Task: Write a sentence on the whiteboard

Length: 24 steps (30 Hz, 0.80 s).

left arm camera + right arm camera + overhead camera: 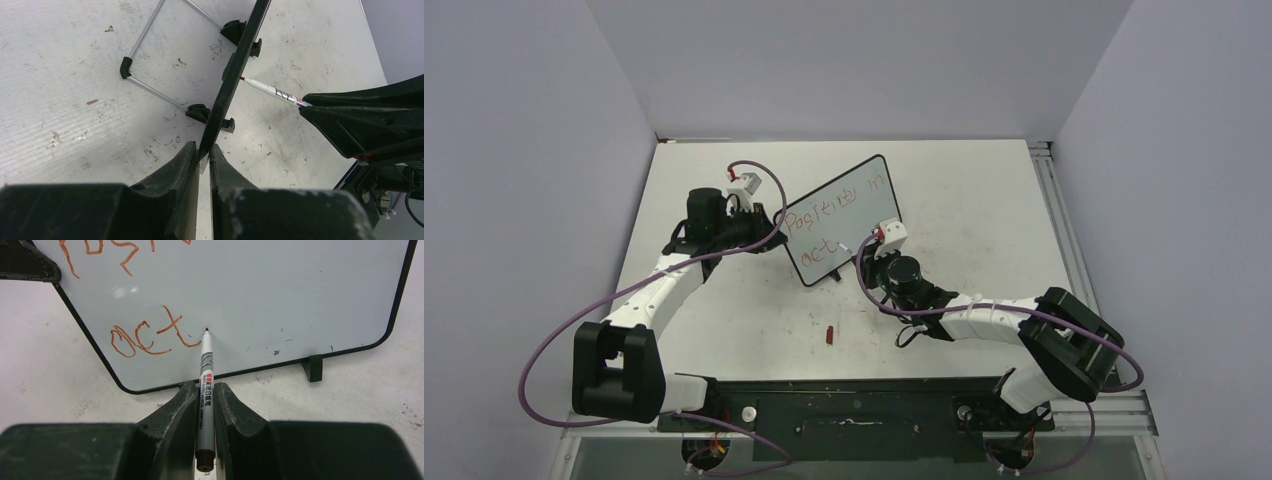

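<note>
The whiteboard (pixel 849 205) stands tilted on its black feet mid-table. The reddish sentence (pixel 829 222) runs in two slanted lines, and the second reads "act" (pixel 150 337). My left gripper (pixel 774 228) is shut on the board's left edge; in the left wrist view the frame (pixel 235 75) runs edge-on into it (pixel 204 150). My right gripper (pixel 205 387) is shut on a grey marker (pixel 206 372). The marker's red tip (pixel 206 330) is at the board face (pixel 280 290), just right of "act". The marker also shows in the left wrist view (pixel 272 91).
A small red marker cap (pixel 829 334) lies on the smudged white tabletop (pixel 984 200) in front of the board. The board's wire stand (pixel 150 85) props it from behind. Grey walls close in the table on three sides.
</note>
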Motion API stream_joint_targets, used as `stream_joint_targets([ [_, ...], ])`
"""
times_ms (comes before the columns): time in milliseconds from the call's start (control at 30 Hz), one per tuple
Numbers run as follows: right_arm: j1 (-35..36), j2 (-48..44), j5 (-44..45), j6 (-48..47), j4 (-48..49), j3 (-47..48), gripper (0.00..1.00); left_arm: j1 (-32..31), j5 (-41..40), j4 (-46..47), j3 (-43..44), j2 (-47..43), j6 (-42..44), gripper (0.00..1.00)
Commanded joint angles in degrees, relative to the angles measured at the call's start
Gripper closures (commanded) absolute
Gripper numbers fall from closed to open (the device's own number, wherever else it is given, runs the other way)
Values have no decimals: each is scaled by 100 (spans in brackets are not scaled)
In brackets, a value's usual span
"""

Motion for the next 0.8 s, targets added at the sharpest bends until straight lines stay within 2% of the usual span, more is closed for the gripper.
stream_joint_targets([
  [0,-17,-26,101,102,252,-113,95,8,39,-24,235,-114,-2,100],
  [500,2,-107,109,120,185,-145,95,8,39,-22,233,-125,-2,100],
  [767,126,-530,224,32,-12,-101,95,8,45,-16,233,-123,-11,100],
])
